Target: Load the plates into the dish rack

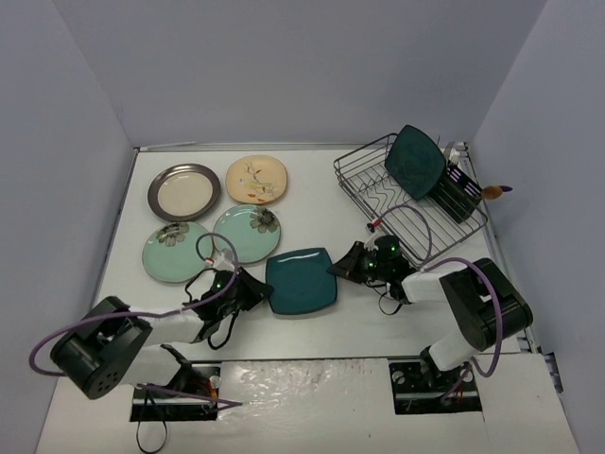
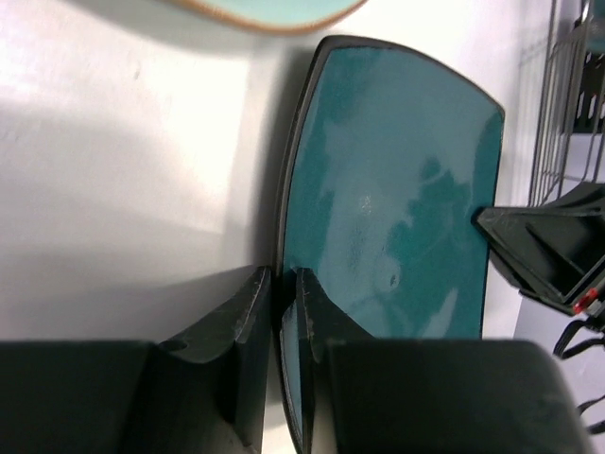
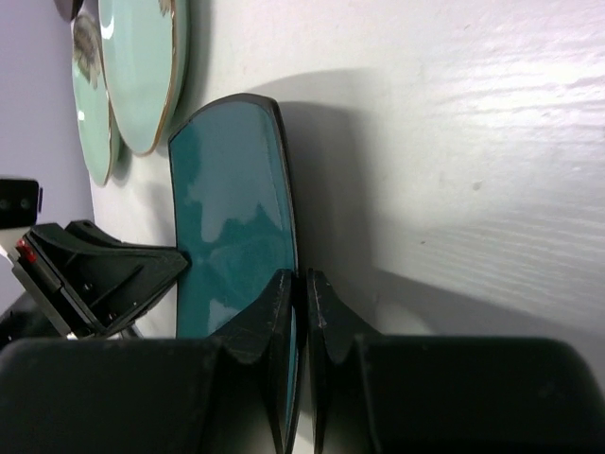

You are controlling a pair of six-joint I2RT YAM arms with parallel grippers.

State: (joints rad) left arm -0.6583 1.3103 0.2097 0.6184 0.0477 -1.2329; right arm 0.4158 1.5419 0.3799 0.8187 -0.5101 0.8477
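A dark teal rounded-square plate lies flat mid-table between both arms. My left gripper is shut on its left rim; in the left wrist view the fingertips pinch the plate edge. My right gripper is shut on the opposite rim, and in the right wrist view it clamps the same plate. The black wire dish rack stands at the back right with a second teal plate upright in it.
Two mint flower plates lie just left of the held plate. Behind them sit a cream plate with a dark-grey rim and a cream floral plate. The black cutlery caddy sits at the rack's right end.
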